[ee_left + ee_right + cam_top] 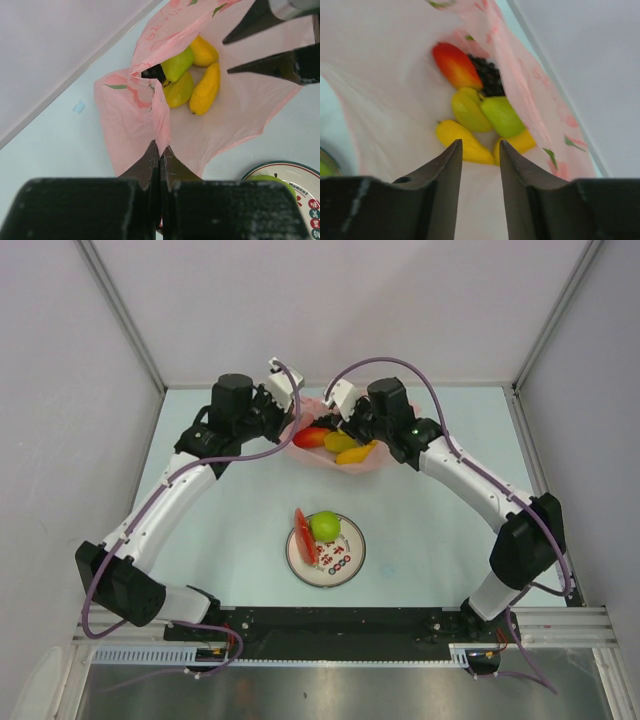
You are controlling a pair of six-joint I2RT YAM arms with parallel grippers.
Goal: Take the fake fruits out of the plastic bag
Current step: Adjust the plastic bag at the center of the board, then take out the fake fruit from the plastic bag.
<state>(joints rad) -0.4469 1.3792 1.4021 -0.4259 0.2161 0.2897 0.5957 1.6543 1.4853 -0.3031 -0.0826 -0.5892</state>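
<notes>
The pink plastic bag (345, 455) lies open at the far middle of the table. Inside it I see a red fruit (454, 65), dark grapes (487, 75), a yellow-green piece (469, 109), a green one (502, 116) and a yellow banana (460, 140). My left gripper (160, 148) is shut on a fold of the bag's rim (162, 115), at the bag's left side (293, 430). My right gripper (480, 145) hangs open just above the yellow fruits with nothing between its fingers. A green apple (324, 525) and a red watermelon slice (302, 530) lie on the plate.
The round white plate with a dark green rim (345, 565) sits at the table's near middle, in front of the bag. White walls enclose the table at the back and sides. My right fingers (270, 62) show over the bag in the left wrist view.
</notes>
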